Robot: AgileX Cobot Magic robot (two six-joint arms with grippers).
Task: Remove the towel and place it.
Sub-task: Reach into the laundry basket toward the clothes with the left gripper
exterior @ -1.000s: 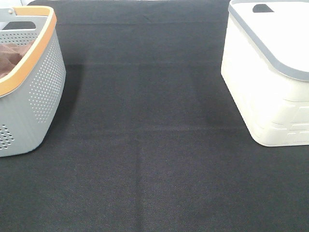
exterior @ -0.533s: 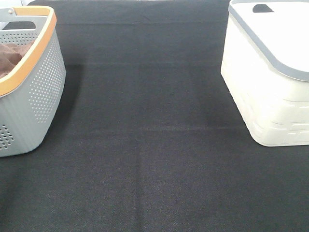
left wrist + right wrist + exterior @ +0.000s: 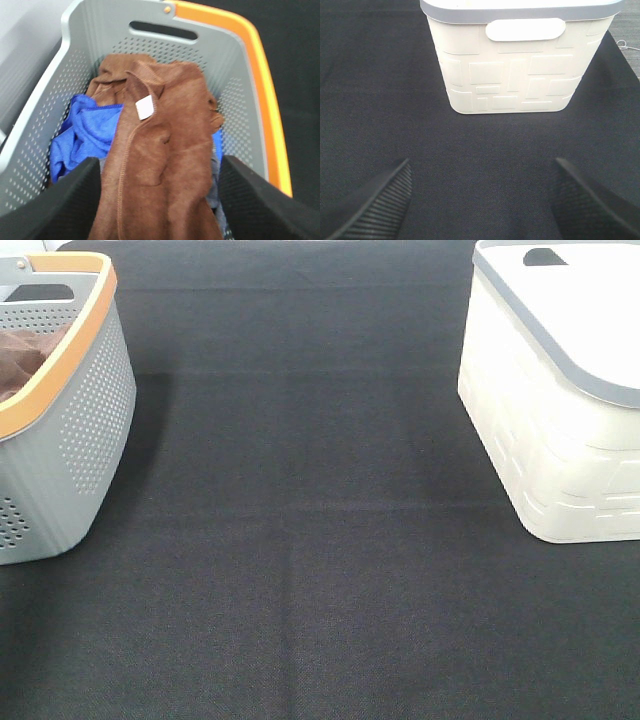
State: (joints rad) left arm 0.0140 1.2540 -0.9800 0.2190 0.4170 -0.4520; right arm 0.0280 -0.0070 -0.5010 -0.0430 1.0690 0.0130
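From the high camera, a grey basket (image 3: 70, 440) with an orange rim stands at the left edge of the black table (image 3: 300, 560). A white basket (image 3: 550, 440) with a grey rim stands at the right edge, well apart from it. A bit of brown cloth (image 3: 20, 360) shows inside the grey basket, but from here I cannot tell whether it is the towel. Neither arm shows in this view.

The left wrist camera looks down into the grey basket (image 3: 40, 125), with its handle slot on the far wall. The towel (image 3: 170, 150) lies rumpled on top of the pile inside. Its stitched hem runs along one fold and its small white tag (image 3: 145, 107) faces up. A blue cloth (image 3: 85, 135) lies under it and peeks out on one side. The left gripper (image 3: 160, 162) hangs over the basket above the towel. Its dark fingers (image 3: 75, 195) are spread wide, one to each side of the brown cloth, and they grip nothing.

The right wrist camera faces the white basket (image 3: 520, 75), whose side has raised rectangles and a handle recess under the grey rim. It sits on the table (image 3: 470, 140). The right gripper (image 3: 481, 167) hovers over bare table near that basket. Its ribbed fingers (image 3: 380, 205) stand wide apart with nothing between them.
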